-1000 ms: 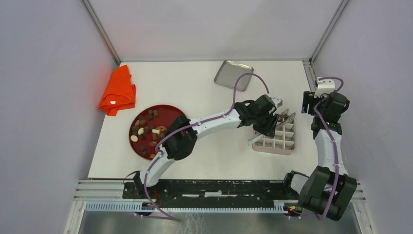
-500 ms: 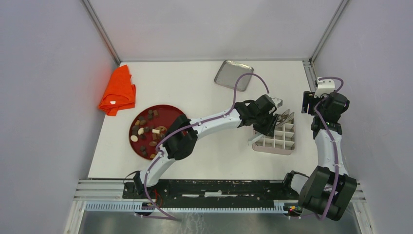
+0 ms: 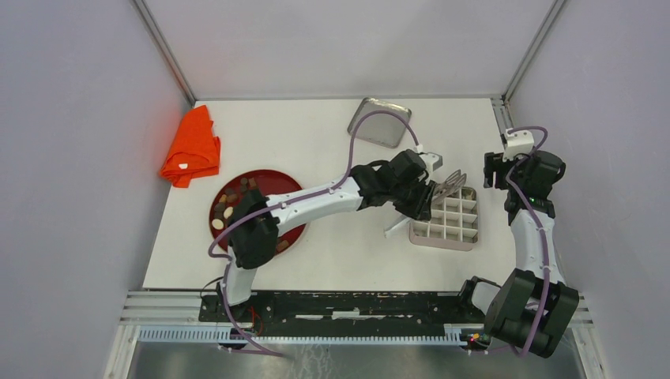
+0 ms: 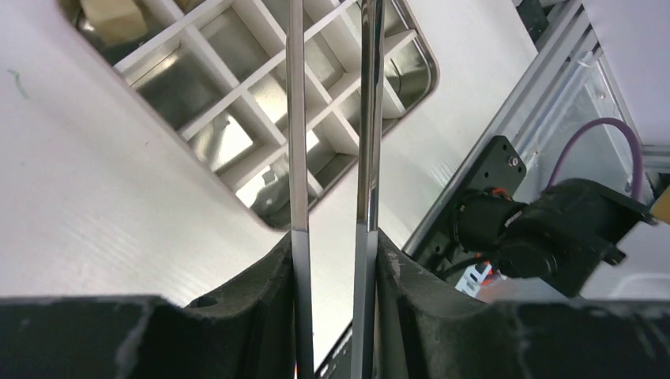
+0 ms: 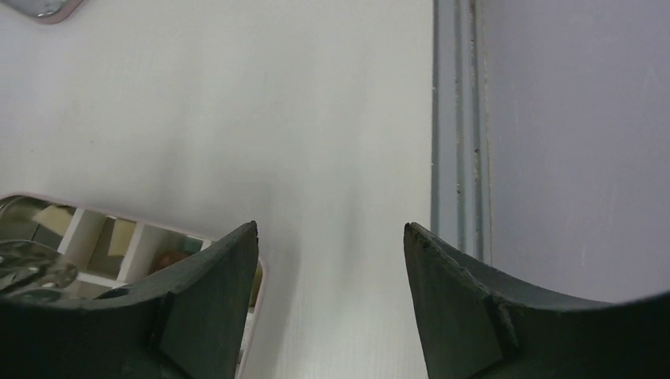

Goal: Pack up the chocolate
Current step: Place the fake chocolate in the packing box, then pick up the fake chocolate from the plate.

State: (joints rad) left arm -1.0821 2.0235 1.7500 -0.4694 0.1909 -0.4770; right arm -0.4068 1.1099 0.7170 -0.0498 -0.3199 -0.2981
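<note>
Left gripper (image 4: pixel 333 243): clamped on thin silver metal tongs (image 4: pixel 296 142) over gridded silver tin (image 3: pixel 466 229)
Right gripper (image 5: pixel 332 229): wide, empty, beside tin
Chocolate (image 3: pixel 229 212): small brown and cream pieces on round red plate (image 3: pixel 274 181), far left

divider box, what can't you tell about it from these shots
Top view: left claw and tongs cover the divider box's far-left corner; fillings too small.
Left wrist view: top edge cuts off the tongs' tips, so whether they grip anything is unseen.
Right wrist view: a finger of the right claw hides all but a corner.
</note>
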